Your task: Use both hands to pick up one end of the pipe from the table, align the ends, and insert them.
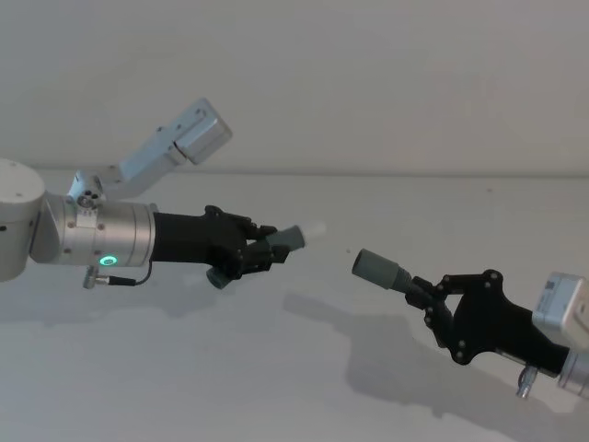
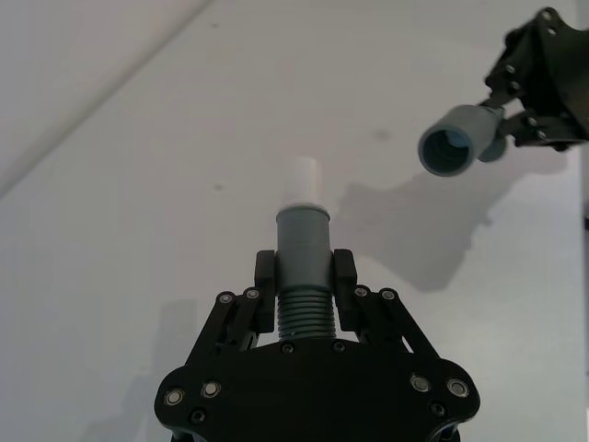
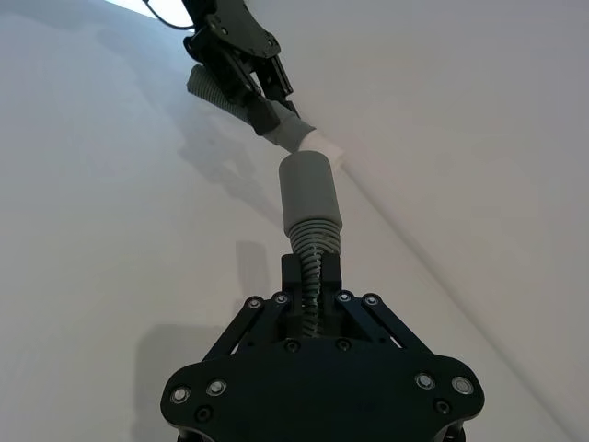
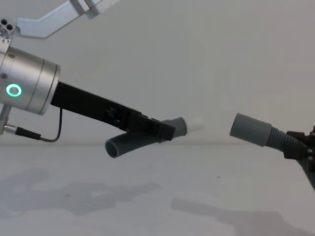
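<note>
the left pipe piece (image 1: 276, 247) hangs above the table (image 1: 276, 368), its grey cuff (image 2: 303, 241) and white spigot (image 2: 305, 180) pointing toward 3 o'clock in the head view; its ribbed tail (image 4: 129, 143) droops toward 8 to 9 o'clock in the chest view. the left gripper (image 1: 262, 250) is clamped on the rear of the cuff, where it meets the ribs, one finger (image 2: 264, 287) on each side, the arm reaching in from 9 o'clock and sloping down

the right pipe piece (image 1: 386, 270) is also in the air, its hollow cuff (image 2: 456, 140) facing 10 o'clock in the head view toward the spigot. the right gripper (image 1: 425, 293) is closed on the ribs behind that cuff, its arm coming up from 4 o'clock

the two ends are apart, a bare gap between them, and the right cuff sits a little lower than the spigot. the table under both is open white surface, its far edge meeting the wall (image 1: 368, 74) behind
</note>
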Tool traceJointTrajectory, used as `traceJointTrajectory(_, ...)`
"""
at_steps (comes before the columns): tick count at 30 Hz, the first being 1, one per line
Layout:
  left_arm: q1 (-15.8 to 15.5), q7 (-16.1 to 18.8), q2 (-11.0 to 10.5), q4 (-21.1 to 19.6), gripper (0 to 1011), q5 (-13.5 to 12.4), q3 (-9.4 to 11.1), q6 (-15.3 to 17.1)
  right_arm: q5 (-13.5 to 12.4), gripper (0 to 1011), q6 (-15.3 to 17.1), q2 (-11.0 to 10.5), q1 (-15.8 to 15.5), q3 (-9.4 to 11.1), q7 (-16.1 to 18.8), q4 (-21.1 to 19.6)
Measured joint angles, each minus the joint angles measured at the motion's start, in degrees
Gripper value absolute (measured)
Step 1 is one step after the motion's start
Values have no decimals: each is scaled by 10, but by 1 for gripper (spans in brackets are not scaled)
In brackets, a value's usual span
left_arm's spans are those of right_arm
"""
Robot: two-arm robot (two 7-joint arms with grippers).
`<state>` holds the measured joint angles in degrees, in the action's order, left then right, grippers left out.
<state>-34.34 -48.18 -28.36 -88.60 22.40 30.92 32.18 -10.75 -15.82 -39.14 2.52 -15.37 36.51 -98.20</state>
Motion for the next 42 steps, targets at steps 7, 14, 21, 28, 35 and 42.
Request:
traceJointTrajectory(7,-18,-42,-12,9,348,11,15,10,13,93,-37,-11,2,-2,5,9)
traceJointTrajectory(14,-33,-76,-20,17,348,19,29,17,31,94,-68,-20,2,-3,3,14)
traceJointTrajectory(21,-49,-103,-23,25,348,24,42,19,57,93,-103,-26,3,-6,-5,20)
traceJointTrajectory(28,-64,-126,-23,34,348,29,54,19,76,93,-117,-28,3,-10,-15,23)
traceJointTrajectory(35,-74,-142,-22,41,348,34,64,21,94,93,-120,-26,3,-13,-28,24)
traceJointTrajectory(42,-81,-152,-22,46,348,40,71,28,119,94,-111,-16,2,-14,-53,25)
